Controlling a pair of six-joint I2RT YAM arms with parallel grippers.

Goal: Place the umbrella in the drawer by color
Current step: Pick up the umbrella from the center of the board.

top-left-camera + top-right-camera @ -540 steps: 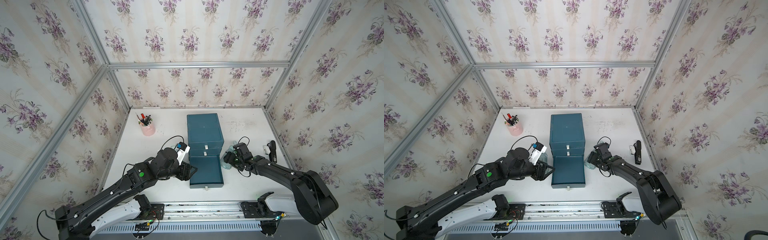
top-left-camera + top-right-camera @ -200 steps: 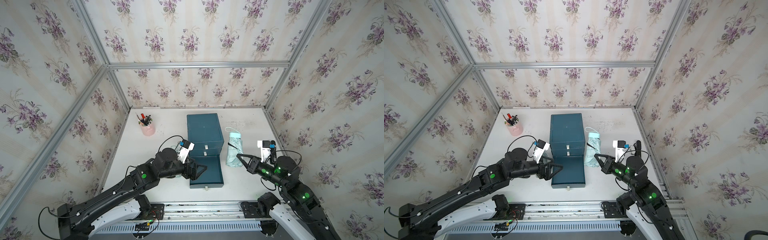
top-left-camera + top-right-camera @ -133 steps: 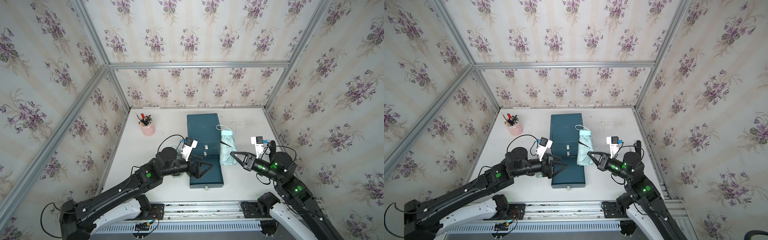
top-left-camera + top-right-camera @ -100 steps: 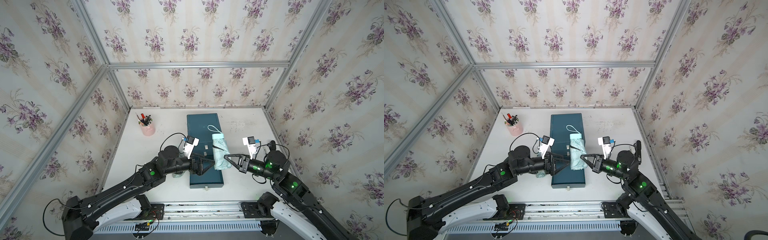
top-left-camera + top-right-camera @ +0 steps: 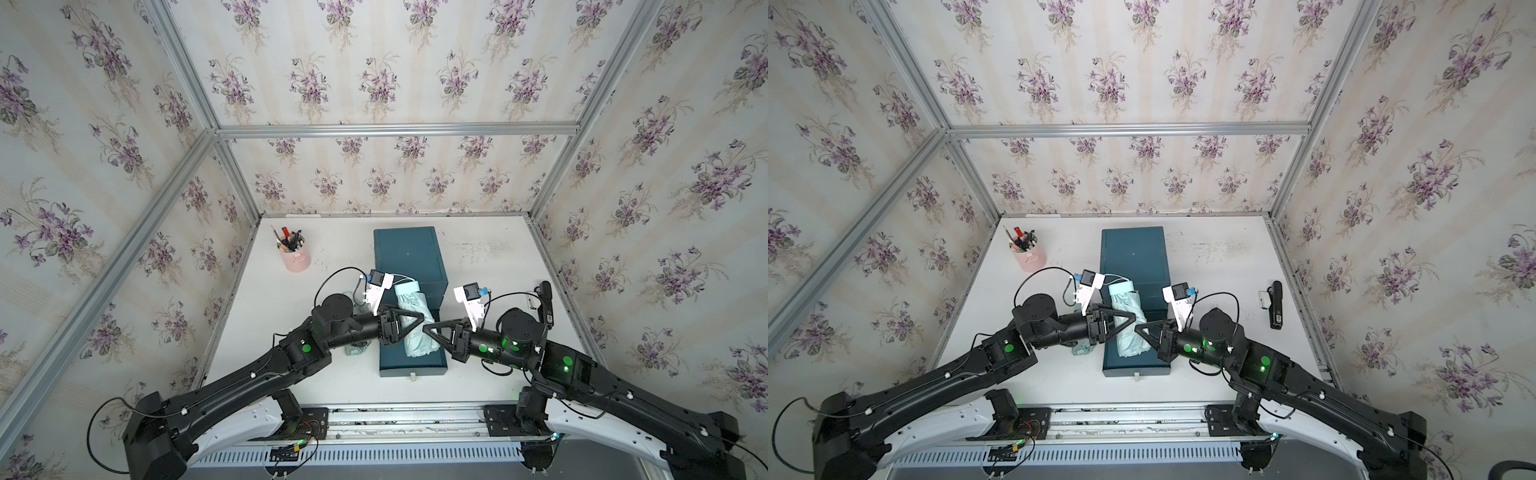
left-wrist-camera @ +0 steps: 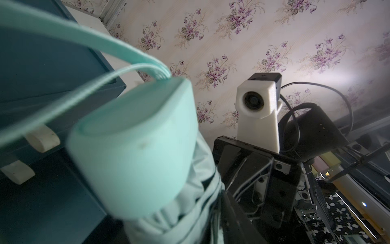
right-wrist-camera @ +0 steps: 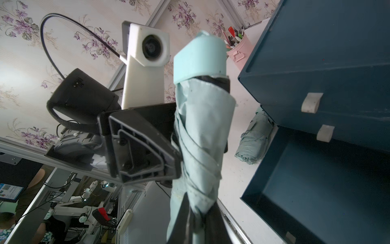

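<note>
Right gripper (image 5: 428, 330) clamps mint umbrella (image 5: 409, 293) over open bottom drawer (image 5: 413, 362); left gripper (image 5: 413, 321) straddles it, grip unclear. Early release could drop it outside.

The umbrella (image 7: 202, 131) is of thin mint cloth, matt and creased, and its handle (image 6: 130, 152) is smooth matt plastic. The drawer (image 5: 409, 253) has a matt dark teal painted surface, with small white tabs (image 7: 312, 102) that look like plastic. The table (image 5: 490, 266) is white, smooth and scuffed. The frame rails (image 5: 395, 130) are brushed metal, the walls (image 5: 374, 54) matt printed paper. The camera mount (image 6: 257, 126) is white grainy plastic.
</note>
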